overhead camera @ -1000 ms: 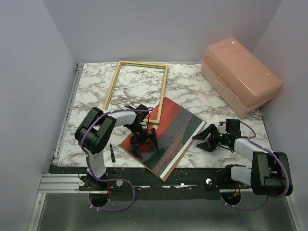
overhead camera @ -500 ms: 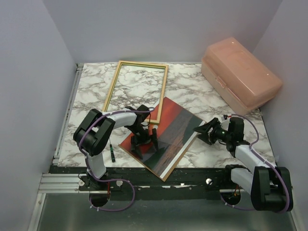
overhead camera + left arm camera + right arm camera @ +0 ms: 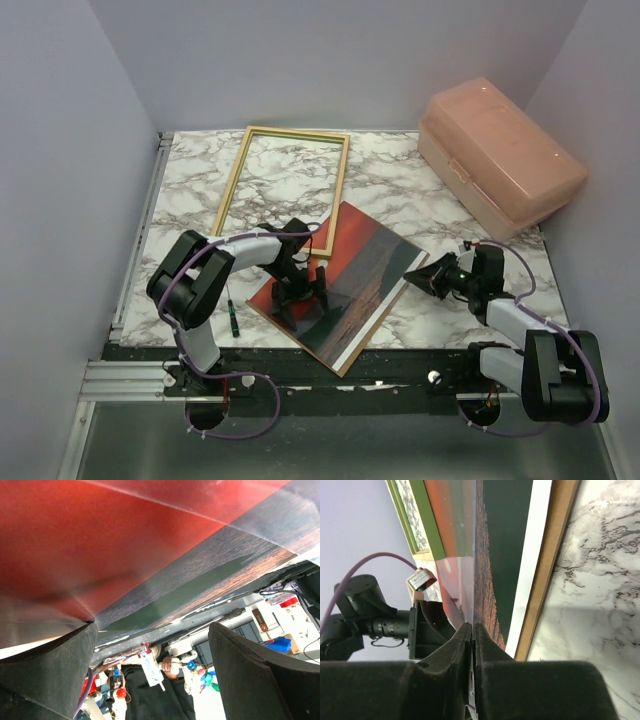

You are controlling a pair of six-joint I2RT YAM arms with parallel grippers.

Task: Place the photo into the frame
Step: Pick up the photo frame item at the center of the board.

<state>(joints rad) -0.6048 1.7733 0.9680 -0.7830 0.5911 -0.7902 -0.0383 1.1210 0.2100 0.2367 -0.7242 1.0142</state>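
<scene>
- Looking down on a marble table (image 3: 190, 190) with the photo (image 3: 350, 270) lying near the middle, turned on a diagonal, sunset side up.
- Resting on a plain brown board (image 3: 388, 322), with a strip of white border and board edge peeking out along the near-right side.
- Also spotted a glossy sheen across the red sky in both wrist views.
- Found the frame (image 3: 233, 178) flat on the table, far-left of the photo, pale wood up, marble and a bit of the photo showing inside it. Right rail lying over the photo's far corner.
- Got the left gripper (image 3: 298, 290) down over the left part of the photo, jaws spread wide, gripping nothing, one fingertip (image 3: 75, 650) right against the print.
- Got the right gripper (image 3: 420, 273) at the photo's right corner, fingers (image 3: 445, 655) squeezed almost together, barely a sliver between them.
- Can't tell whether pinching the print's edge or nothing at all.
- Pink plastic box (image 3: 500, 155) sitting closed at the far right, well apart from the photo.
- Little green screwdriver (image 3: 233, 318) on the near left, just beside the board.
</scene>
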